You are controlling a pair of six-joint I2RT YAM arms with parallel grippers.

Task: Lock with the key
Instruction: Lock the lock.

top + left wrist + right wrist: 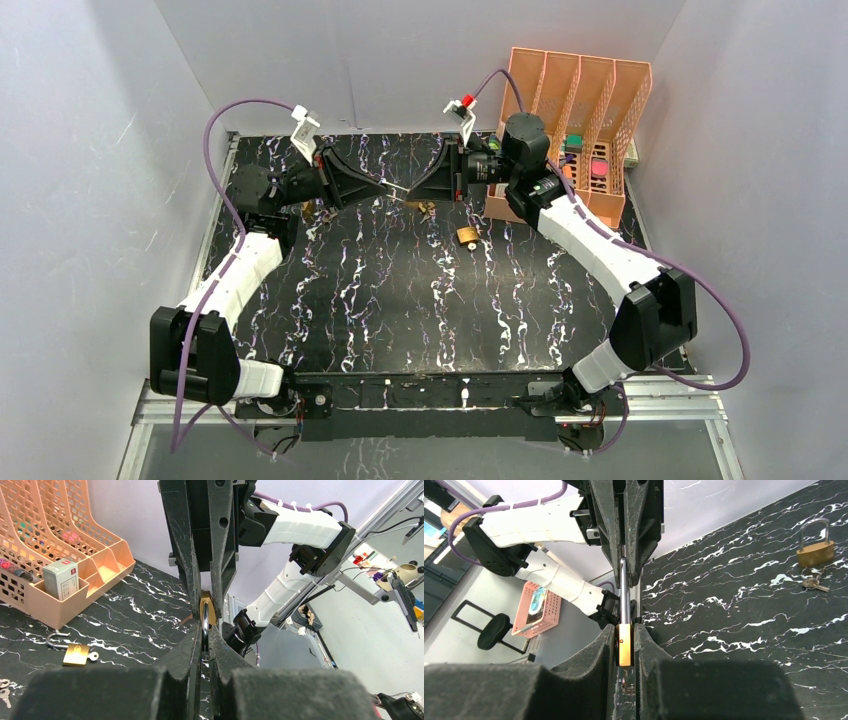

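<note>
Right wrist view: the padlock [624, 647] is a small brass body with a red dot on its narrow edge and a bright steel shackle [623, 595]. It is held up off the black marbled tabletop [749, 610]. The right fingers [607, 650] are clamped on the brass body. The left fingers [610, 545], reaching in from opposite, are pressed together on the far end of the shackle. A second padlock [815, 547] lies well apart on the tabletop, with keys [811, 583] just beside it.

Left wrist view: the left fingers [192, 647] grip the thin steel loop edge-on, and the brass body sits just behind it between the right fingers [190, 575]. A third padlock [76, 655] lies flat near a peach file rack [107, 555].

Top view: both sets of fingers meet tip to tip — left [375, 185], right [430, 185] — above the far middle of the tabletop.
</note>
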